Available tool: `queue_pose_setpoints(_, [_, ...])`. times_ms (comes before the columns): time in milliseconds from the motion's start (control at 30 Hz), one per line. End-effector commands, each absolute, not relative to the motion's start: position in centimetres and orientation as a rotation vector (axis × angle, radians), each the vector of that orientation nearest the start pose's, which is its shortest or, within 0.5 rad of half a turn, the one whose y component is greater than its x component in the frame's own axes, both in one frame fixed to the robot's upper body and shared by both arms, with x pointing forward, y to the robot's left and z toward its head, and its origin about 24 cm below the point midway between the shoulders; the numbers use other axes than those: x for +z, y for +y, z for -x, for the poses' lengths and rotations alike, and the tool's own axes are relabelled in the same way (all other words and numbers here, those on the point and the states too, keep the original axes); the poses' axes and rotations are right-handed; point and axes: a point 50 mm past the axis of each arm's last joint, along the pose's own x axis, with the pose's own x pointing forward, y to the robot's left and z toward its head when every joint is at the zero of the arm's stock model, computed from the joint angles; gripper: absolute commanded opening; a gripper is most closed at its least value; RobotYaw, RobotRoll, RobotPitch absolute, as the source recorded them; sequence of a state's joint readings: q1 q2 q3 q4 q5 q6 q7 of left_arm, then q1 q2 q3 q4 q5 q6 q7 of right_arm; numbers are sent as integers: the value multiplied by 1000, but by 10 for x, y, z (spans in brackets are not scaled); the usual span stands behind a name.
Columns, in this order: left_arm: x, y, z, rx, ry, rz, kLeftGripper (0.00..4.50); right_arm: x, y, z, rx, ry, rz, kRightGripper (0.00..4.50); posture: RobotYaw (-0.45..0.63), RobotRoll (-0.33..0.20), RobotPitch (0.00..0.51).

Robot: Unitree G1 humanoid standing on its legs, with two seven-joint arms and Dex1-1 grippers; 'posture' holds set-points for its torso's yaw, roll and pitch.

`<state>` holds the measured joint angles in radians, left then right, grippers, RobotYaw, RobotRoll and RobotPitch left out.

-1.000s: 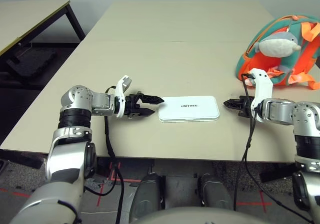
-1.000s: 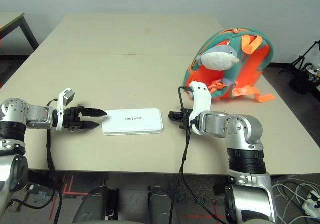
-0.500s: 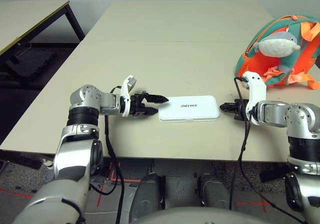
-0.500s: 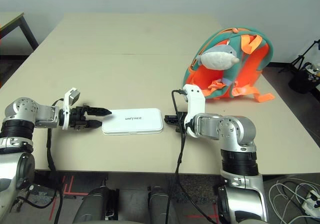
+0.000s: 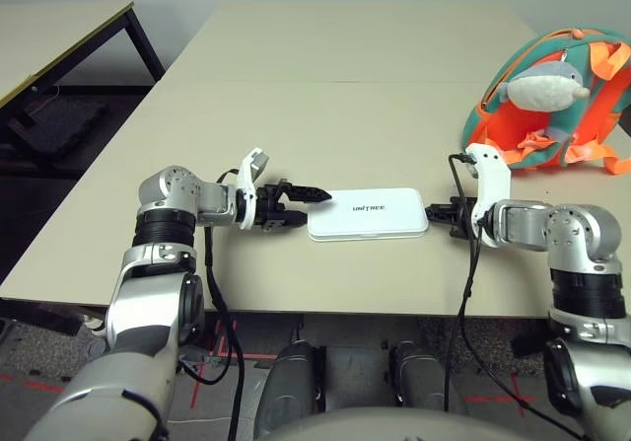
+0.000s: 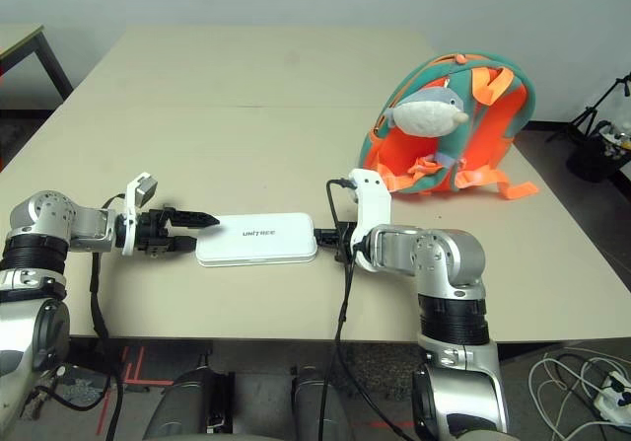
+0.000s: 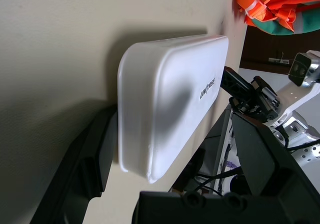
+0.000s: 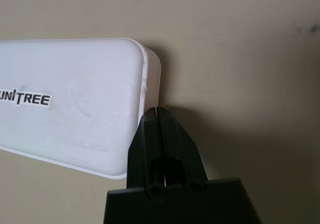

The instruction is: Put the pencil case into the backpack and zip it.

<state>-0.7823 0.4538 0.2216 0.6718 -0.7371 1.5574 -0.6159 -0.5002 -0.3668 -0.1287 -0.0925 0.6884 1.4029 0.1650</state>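
Backpack [image 5: 552,96] sits at the surface's [image 5: 335,115] right edge; pencil case [image 5: 367,213] lies near the front edge. Left tool [image 5: 301,207], fingers apart, should straddle its end squarely while right tool [image 8: 157,121], fingers together, braces the opposite end.
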Motion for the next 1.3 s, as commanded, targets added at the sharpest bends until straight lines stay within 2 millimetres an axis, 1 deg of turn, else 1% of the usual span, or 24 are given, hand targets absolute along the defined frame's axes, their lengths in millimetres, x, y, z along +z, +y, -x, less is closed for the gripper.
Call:
queue_pose_setpoints(33, [91,185,-308,-724,1114,883,4500,110,-152,-291,537,772,-218,23,-79,0,66])
queue_pose_setpoints(333, [92,185,-304,-744,1128,892,4500,111,-150,-293,547,766,-215,23,-69,0,71])
queue_pose_setpoints(367, [92,185,-303,-753,1130,887,4125,111,-150,-294,545,764,-214,0,-68,0,71])
queue_pose_setpoints(400, [93,185,-302,-761,1129,880,3962,111,-151,-294,544,762,-214,0,-66,0,71])
queue_pose_setpoints(433, [93,185,-302,-766,1130,875,3655,111,-151,-295,541,760,-214,0,-66,0,71])
queue_pose_setpoints(567, [97,188,-299,-803,1112,859,2270,112,-154,-297,532,747,-215,0,-63,0,62])
queue_pose_setpoints(667, [104,190,-298,-843,1076,849,1515,114,-157,-298,528,727,-218,0,-58,0,58])
queue_pose_setpoints(700, [107,190,-297,-858,1061,841,1378,115,-158,-298,531,716,-219,0,-55,0,59])
queue_pose_setpoints(733, [111,191,-297,-873,1043,827,1378,118,-159,-298,535,702,-219,0,-51,0,57])
queue_pose_setpoints(800, [127,198,-296,-900,974,772,1378,128,-167,-297,540,659,-223,0,-50,0,54])
queue_pose_setpoints(833, [133,200,-295,-904,949,750,1378,131,-170,-296,542,643,-223,421,-47,0,53])
queue_pose_setpoints(867, [139,205,-296,-882,913,724,1378,136,-174,-294,543,620,-219,604,-42,0,54])
queue_pose_setpoints(967, [166,222,-302,-819,615,482,1378,158,-187,-286,580,486,-193,1515,-29,0,56])
queue_pose_setpoints(1000, [172,226,-299,-811,566,399,1378,163,-191,-283,588,435,-190,1857,-28,0,56])
queue_pose_setpoints(1067, [183,233,-286,-801,470,344,1375,177,-197,-273,634,224,-147,2453,-16,0,63])
queue_pose_setpoints(1133, [187,239,-274,-766,412,298,1374,180,-206,-263,636,79,-90,3063,-11,0,67])
queue_pose_setpoints(1233, [183,238,-261,-723,366,244,1374,174,-220,-254,598,11,-66,4040,4,0,76])
queue_pose_setpoints(1267, [181,236,-256,-706,345,242,1373,171,-226,-251,568,-7,-63,4442,8,0,78])
queue_pose_setpoints(1300, [179,234,-252,-680,314,238,1367,169,-233,-249,525,-32,-66,4500,10,0,80])
